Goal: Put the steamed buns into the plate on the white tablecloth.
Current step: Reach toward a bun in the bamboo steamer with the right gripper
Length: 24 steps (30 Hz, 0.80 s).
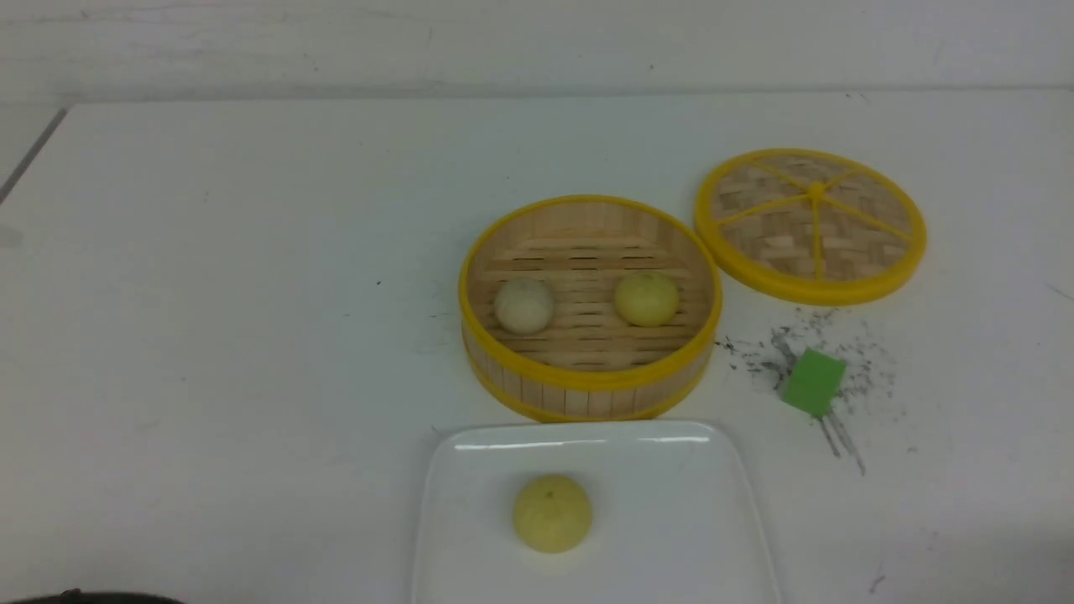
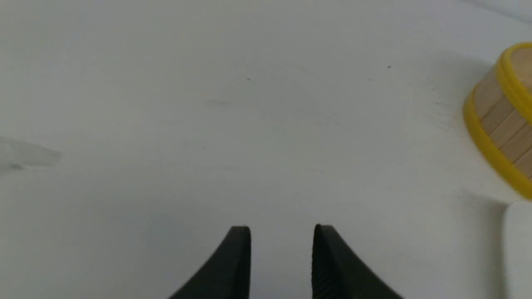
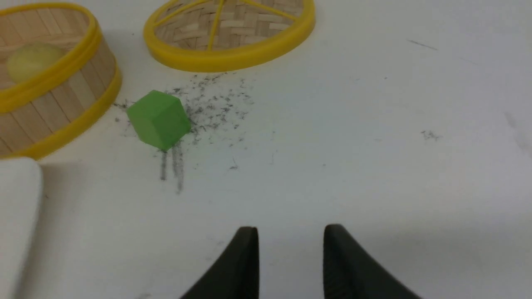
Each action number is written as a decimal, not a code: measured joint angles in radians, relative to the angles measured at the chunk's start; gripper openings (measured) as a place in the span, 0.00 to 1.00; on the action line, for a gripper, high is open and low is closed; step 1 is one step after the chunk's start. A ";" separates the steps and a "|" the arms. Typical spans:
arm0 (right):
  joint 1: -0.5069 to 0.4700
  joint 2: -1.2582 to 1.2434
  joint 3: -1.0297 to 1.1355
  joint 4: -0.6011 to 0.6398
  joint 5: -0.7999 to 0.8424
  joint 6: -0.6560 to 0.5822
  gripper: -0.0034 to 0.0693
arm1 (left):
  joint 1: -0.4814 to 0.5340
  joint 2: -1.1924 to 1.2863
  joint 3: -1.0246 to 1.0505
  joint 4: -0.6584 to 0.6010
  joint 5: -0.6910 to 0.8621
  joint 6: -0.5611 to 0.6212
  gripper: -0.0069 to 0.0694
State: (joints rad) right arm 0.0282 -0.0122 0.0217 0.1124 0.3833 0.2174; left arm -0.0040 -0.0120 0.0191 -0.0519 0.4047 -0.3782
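One pale yellow steamed bun point(image 1: 551, 512) lies on the white square plate point(image 1: 671, 537) at the front of the white tablecloth point(image 1: 252, 335). An off-white bun point(image 1: 523, 304) and a second yellow bun point(image 1: 646, 298) sit in the round bamboo steamer point(image 1: 587, 382) behind the plate. The yellow bun in the steamer also shows in the right wrist view point(image 3: 31, 62). My left gripper point(image 2: 282, 232) is open and empty over bare cloth, left of the steamer point(image 2: 498, 124) and the plate's corner point(image 2: 519, 249). My right gripper point(image 3: 291, 232) is open and empty, right of the plate point(image 3: 18, 199). Only a sliver of the left gripper shows in the front view.
The woven steamer lid point(image 1: 810, 225) lies right of the steamer. A green cube point(image 1: 812, 382) sits on a patch of dark speckles point(image 1: 864, 369) right of the plate; the cube also shows in the right wrist view point(image 3: 158, 119). The wall runs along the table's far edge.
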 joint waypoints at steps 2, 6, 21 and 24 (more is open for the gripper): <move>0.000 0.000 0.004 0.160 -0.018 0.113 0.38 | 0.000 0.000 0.000 -0.158 0.001 -0.115 0.41; 0.000 0.000 0.004 0.396 -0.053 0.279 0.38 | 0.000 0.000 0.002 -0.440 0.019 -0.323 0.41; 0.000 0.000 -0.118 0.469 -0.049 0.176 0.37 | 0.000 0.000 -0.015 -0.669 -0.065 -0.360 0.37; 0.000 0.047 -0.261 0.417 -0.027 0.033 0.30 | 0.000 0.000 -0.117 -0.670 -0.063 -0.214 0.29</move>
State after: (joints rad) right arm 0.0282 0.0352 -0.2390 0.5292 0.3566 0.2504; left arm -0.0040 -0.0120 -0.0979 -0.7220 0.3420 -0.5924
